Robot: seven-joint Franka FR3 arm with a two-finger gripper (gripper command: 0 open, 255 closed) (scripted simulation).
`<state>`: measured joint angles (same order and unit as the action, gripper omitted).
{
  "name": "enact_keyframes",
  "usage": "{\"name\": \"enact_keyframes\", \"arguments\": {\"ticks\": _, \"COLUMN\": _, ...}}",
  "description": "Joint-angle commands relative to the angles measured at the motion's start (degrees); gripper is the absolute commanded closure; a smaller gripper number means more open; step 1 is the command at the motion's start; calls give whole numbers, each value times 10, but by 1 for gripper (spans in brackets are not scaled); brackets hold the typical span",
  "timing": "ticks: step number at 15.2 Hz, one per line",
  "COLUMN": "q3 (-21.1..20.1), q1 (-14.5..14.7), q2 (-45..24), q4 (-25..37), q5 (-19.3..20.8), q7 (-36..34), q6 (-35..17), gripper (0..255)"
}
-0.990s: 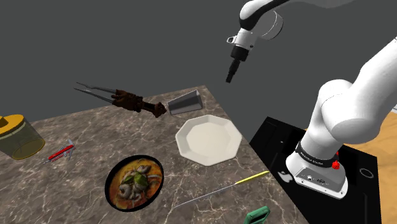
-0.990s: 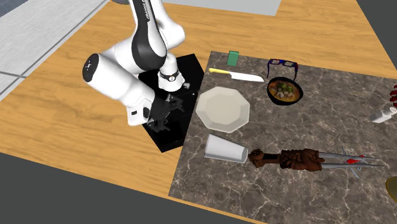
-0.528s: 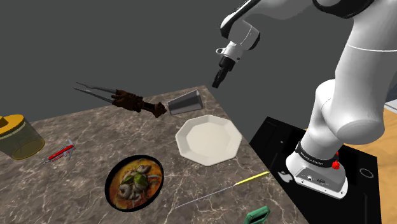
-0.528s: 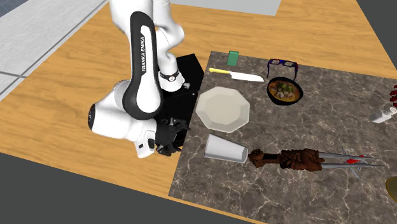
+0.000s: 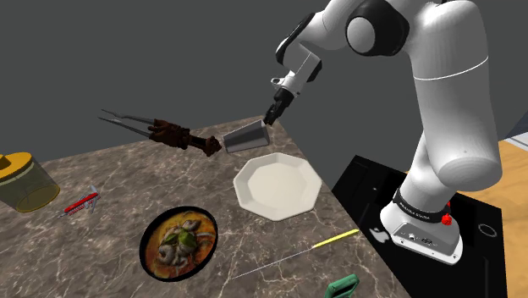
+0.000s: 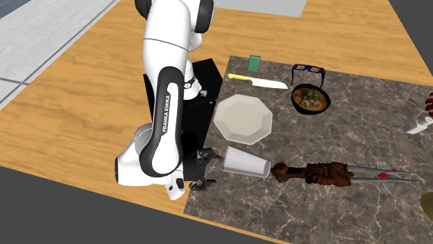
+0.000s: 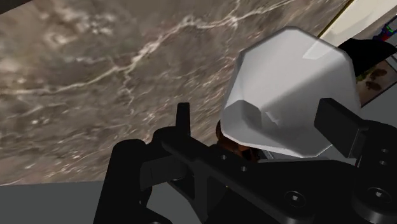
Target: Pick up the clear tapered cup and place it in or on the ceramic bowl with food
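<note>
1. The cup (image 6: 245,163) lies on its side on the dark, stone-look surface (image 6: 298,201). It is near the edge next to the robot's black stand (image 5: 365,184), toward the corner far from the green box (image 6: 254,63).
2. The cup's long way runs from that edge in toward the middle of the surface. Its wide end points at the edge. Its narrow end points away from it.
3. The end effector (image 6: 210,170) is low, over that same edge, just beside the cup's wide end. Its two fingers (image 7: 183,121) are apart. In the wrist view the cup sits between them, closer to one finger. I cannot tell if that finger touches it.
4. A brown lump (image 6: 319,172) sits just beside the cup's narrow end. Long grey blades stick out of the lump's far end.
5. A white plate (image 6: 242,118) with eight sides lies just beside the cup, along the same edge.
6. The bowl with food (image 5: 145,248) is well apart from the cup, near the edge where the green box is. The plate lies partly between the cup and the bowl.
7. A knife (image 6: 267,83) with a yellow handle lies between the plate and that edge. A pair of glasses (image 6: 309,69) is just beside the bowl.
8. A jar (image 5: 24,184) with a yellow lid and a small red tool (image 5: 80,202) are far off, near the edge across from the stand.
9. There is bare surface in the middle, between the plate, the bowl and the blades. Past the edge by the cup are the stand and a wood floor (image 6: 83,118).
</note>
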<state>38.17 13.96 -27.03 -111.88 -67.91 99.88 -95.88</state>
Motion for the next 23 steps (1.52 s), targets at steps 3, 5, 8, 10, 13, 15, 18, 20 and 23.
{"name": "enact_keyframes", "arguments": {"ticks": 3, "q3": -13, "q1": 8, "q2": -11, "q4": -3, "q5": -20, "q7": 7, "q6": -13, "gripper": 0}}
{"name": "enact_keyframes", "arguments": {"ticks": 5, "q3": -18, "q1": 13, "q2": -15, "q4": -7, "q5": -28, "q7": 10, "q6": -22, "gripper": 0}}
{"name": "enact_keyframes", "arguments": {"ticks": 8, "q3": -20, "q1": 15, "q2": -16, "q4": -8, "q5": -30, "q7": 10, "q6": -24, "gripper": 0}}
{"name": "enact_keyframes", "arguments": {"ticks": 10, "q3": -20, "q1": 15, "q2": -16, "q4": -8, "q5": -30, "q7": 10, "q6": -24, "gripper": 0}}
{"name": "enact_keyframes", "arguments": {"ticks": 13, "q3": -20, "q1": 15, "q2": -16, "q4": -8, "q5": -30, "q7": 10, "q6": -24, "gripper": 0}}
{"name": "enact_keyframes", "arguments": {"ticks": 15, "q3": -20, "q1": 15, "q2": -16, "q4": -8, "q5": -30, "q7": 10, "q6": -24, "gripper": 255}}
{"name": "enact_keyframes", "arguments": {"ticks": 18, "q3": -20, "q1": 15, "q2": -16, "q4": -8, "q5": -30, "q7": 10, "q6": -24, "gripper": 255}}
{"name": "enact_keyframes", "arguments": {"ticks": 20, "q3": -20, "q1": 15, "q2": -16, "q4": -8, "q5": -30, "q7": 10, "q6": -24, "gripper": 255}}
{"name": "enact_keyframes", "arguments": {"ticks": 23, "q3": -20, "q1": 15, "q2": -16, "q4": -8, "q5": -30, "q7": 10, "q6": -24, "gripper": 255}}
